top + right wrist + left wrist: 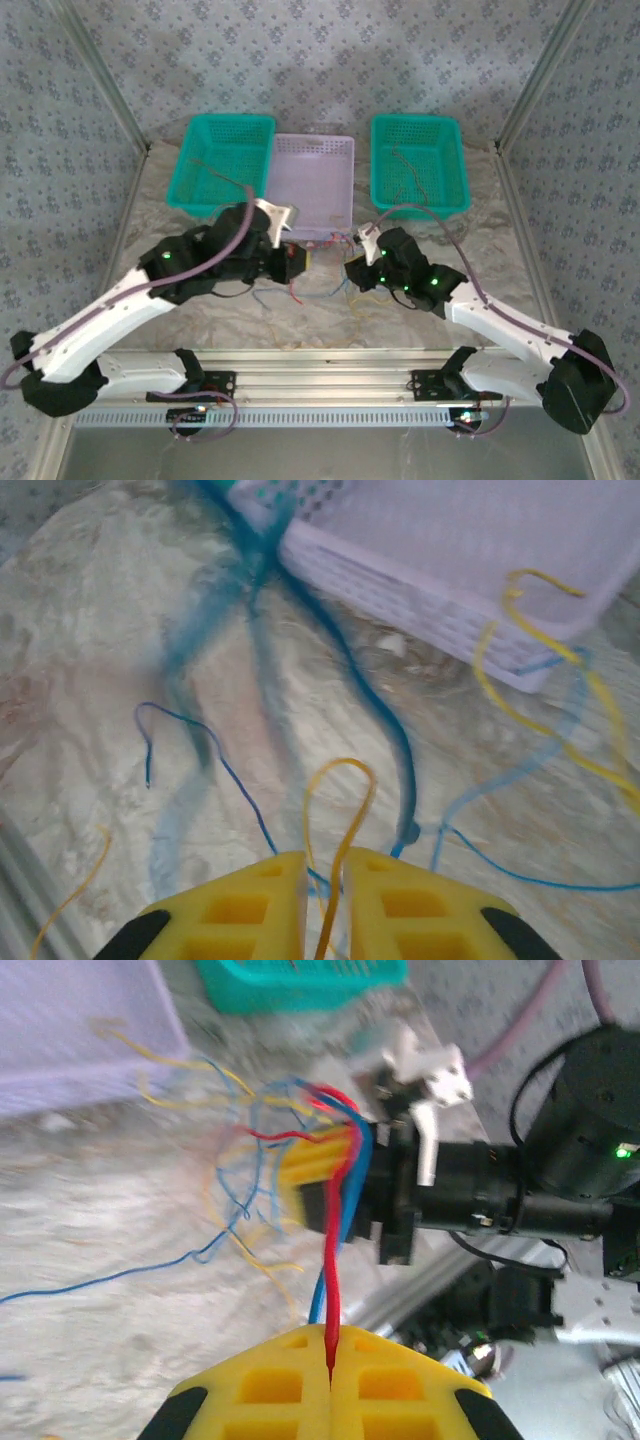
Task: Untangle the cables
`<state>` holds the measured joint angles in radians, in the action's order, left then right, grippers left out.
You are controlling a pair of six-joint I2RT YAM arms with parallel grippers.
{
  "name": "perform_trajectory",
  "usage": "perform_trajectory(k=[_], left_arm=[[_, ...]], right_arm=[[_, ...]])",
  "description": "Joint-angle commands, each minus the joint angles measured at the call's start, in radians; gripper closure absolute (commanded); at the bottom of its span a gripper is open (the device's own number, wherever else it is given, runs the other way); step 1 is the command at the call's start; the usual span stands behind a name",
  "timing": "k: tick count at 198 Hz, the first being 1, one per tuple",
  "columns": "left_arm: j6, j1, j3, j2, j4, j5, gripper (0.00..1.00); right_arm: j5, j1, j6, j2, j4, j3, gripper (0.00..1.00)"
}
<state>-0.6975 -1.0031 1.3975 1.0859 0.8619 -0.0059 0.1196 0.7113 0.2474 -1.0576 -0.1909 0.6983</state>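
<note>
The cables lie as a loose tangle of red, blue and yellow wires on the table between my two grippers. My left gripper is shut on a red cable. That cable runs taut up to the yellow fingers of my right gripper, with a blue cable alongside it. My right gripper stands slightly open, and a yellow cable loop passes through the gap. Blurred blue cables hang in front of it. In the top view the left gripper and right gripper face each other closely.
A lavender basket stands at the back between a teal basket on the left and another teal basket on the right, each teal one holding a thin wire. An aluminium rail runs along the near edge. Frame posts slant at both sides.
</note>
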Motion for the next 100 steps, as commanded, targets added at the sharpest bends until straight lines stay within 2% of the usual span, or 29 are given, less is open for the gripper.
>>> perform_trajectory(k=[1,37,68,100], left_arm=[[0.031,0.041,0.039,-0.053,0.109,-0.099,1.0],[0.035,0.05,0.042,-0.058,0.136,-0.105,1.0],[0.04,0.05,0.041,-0.047,0.108,-0.029,1.0],[0.043,0.05,0.047,-0.049,0.069,0.05,1.0]], right_arm=[[0.071,-0.06,0.015,0.039,-0.009,-0.043,0.73],[0.117,-0.1,0.041,0.084,0.0,-0.062,0.59],[0.22,-0.099,0.08,0.114,0.113,-0.08,0.55],[0.306,-0.101,0.161,0.094,0.262,-0.061,0.45]])
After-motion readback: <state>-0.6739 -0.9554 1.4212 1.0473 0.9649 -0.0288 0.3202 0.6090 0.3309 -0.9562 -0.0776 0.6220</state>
